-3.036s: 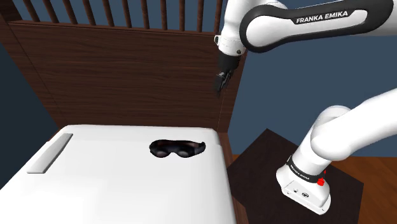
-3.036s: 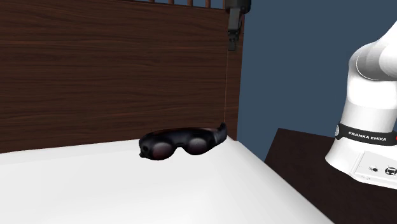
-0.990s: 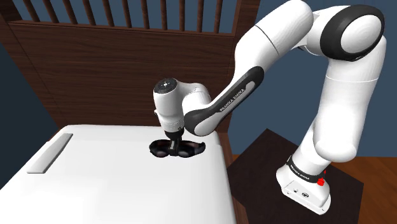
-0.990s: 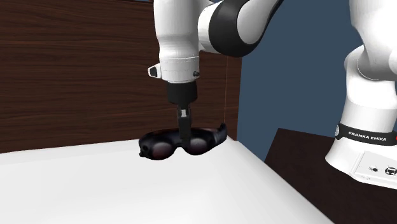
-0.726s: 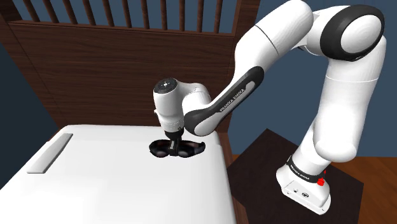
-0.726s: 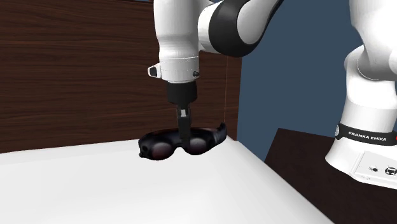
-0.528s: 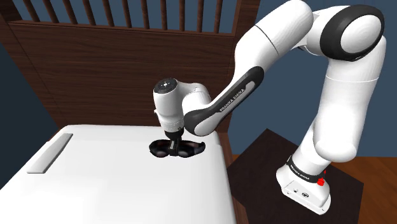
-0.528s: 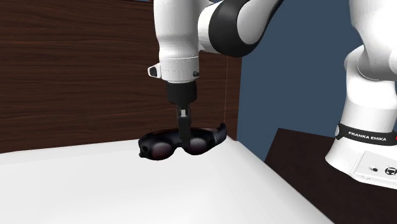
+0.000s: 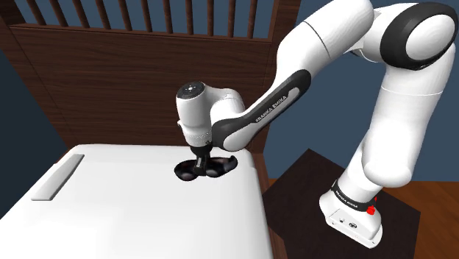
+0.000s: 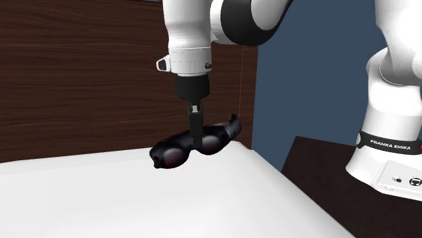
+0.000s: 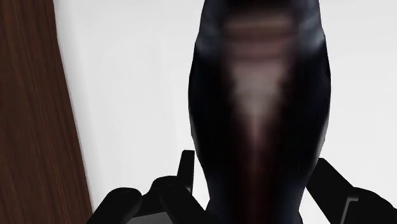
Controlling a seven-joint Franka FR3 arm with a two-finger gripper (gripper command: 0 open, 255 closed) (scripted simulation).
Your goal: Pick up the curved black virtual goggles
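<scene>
Black goggles [image 10: 172, 157] hang tilted in the gripper [image 10: 195, 133], the end toward the second exterior view's right higher. They sit just above the white bed [image 9: 132, 210], near its corner by the brown wooden headboard [image 9: 125, 88]; whether the low end touches the bed I cannot tell. In the wrist view both fingers [image 11: 186, 170] clasp the goggles [image 11: 257, 102] at the middle. The white arm [image 9: 250, 121] reaches down from the stand [image 9: 294, 193].
</scene>
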